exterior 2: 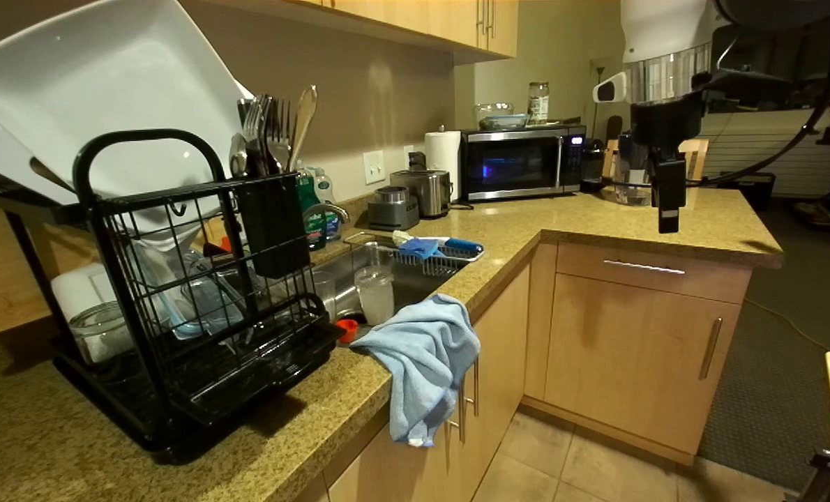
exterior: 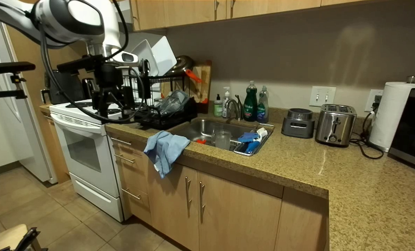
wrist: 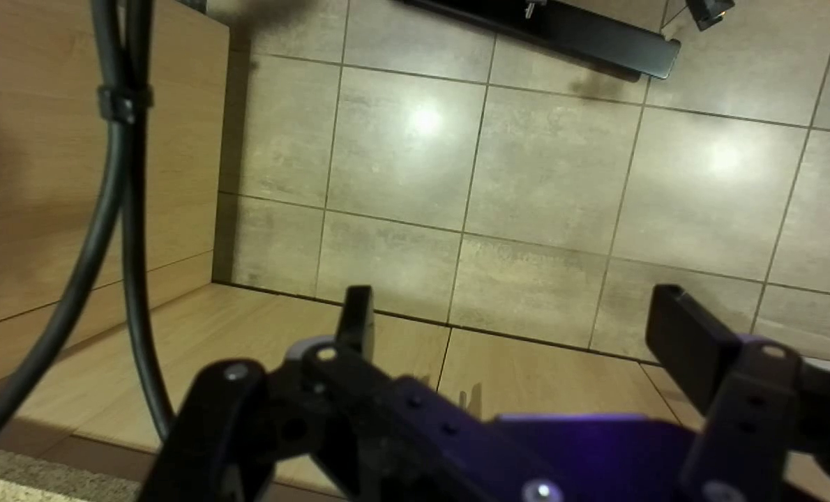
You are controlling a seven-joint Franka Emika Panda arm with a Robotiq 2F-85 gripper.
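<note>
My gripper (exterior: 115,113) is open and hangs in the air in front of the counter. It also shows in an exterior view (exterior 2: 668,222). In the wrist view the gripper (wrist: 512,307) has its two black fingers wide apart with nothing between them; floor tiles and cabinet fronts lie below. A light blue cloth (exterior: 167,150) hangs over the counter edge by the sink (exterior: 193,129); the cloth also shows in an exterior view (exterior 2: 429,362). A clear cup (exterior 2: 374,296) and a red item (exterior 2: 347,330) are in the sink. A blue sponge cloth (exterior: 248,137) lies in a wire caddy.
A black dish rack (exterior 2: 157,185) holds white plates and cutlery. Soap bottles (exterior: 250,103) stand behind the sink. A grey appliance base (exterior: 298,123), a toaster (exterior: 336,125), a paper towel roll (exterior: 390,115) and a microwave (exterior 2: 516,166) line the counter. A white stove (exterior: 85,153) stands beside the drawers.
</note>
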